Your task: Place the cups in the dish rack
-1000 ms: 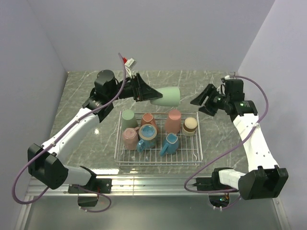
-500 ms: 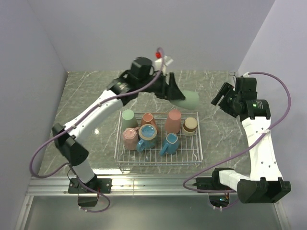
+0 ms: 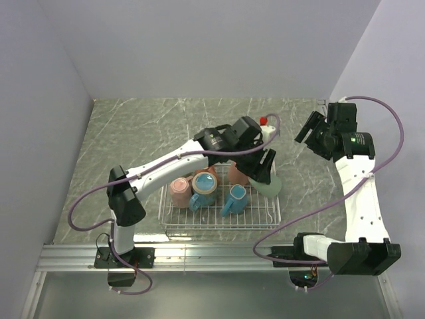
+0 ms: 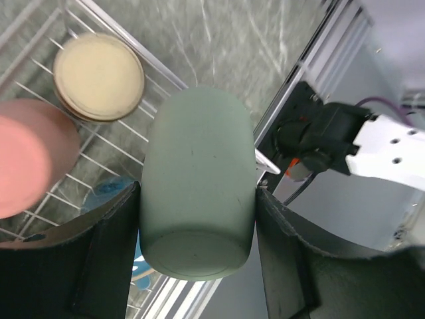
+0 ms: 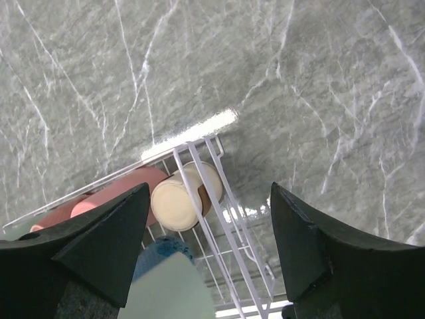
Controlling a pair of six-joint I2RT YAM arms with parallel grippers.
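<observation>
The sage green cup point(image 4: 196, 212) is clamped between the two fingers point(image 4: 106, 256) of the left gripper point(image 3: 265, 173), one pad pressed on each side of its wall. The cup is held over the right-hand end of the dish rack point(image 3: 219, 226), close to the rack's right rim. Whether it touches the wires cannot be told. Just beside it, the short brown cup point(image 4: 98, 76) is seen with its pale underside up, and a pink cup point(image 4: 30, 156) is seen next to that, blurred.

The left wrist is bent downward over the rack. Behind it the white forearm is stretched across from the near left, over the rack's far side. In the rack, a pink mug point(image 3: 179, 191) and two blue mugs point(image 3: 204, 186) point(image 3: 234, 198) are stood in the middle rows.

The right gripper point(image 3: 304, 129) is held with its fingers point(image 5: 86, 256) spread wide and nothing between them. It is raised above bare table point(image 3: 133, 133), right of the rack and apart from it. The right arm is reared up from its near-right base, with the wrist turned leftward.
</observation>
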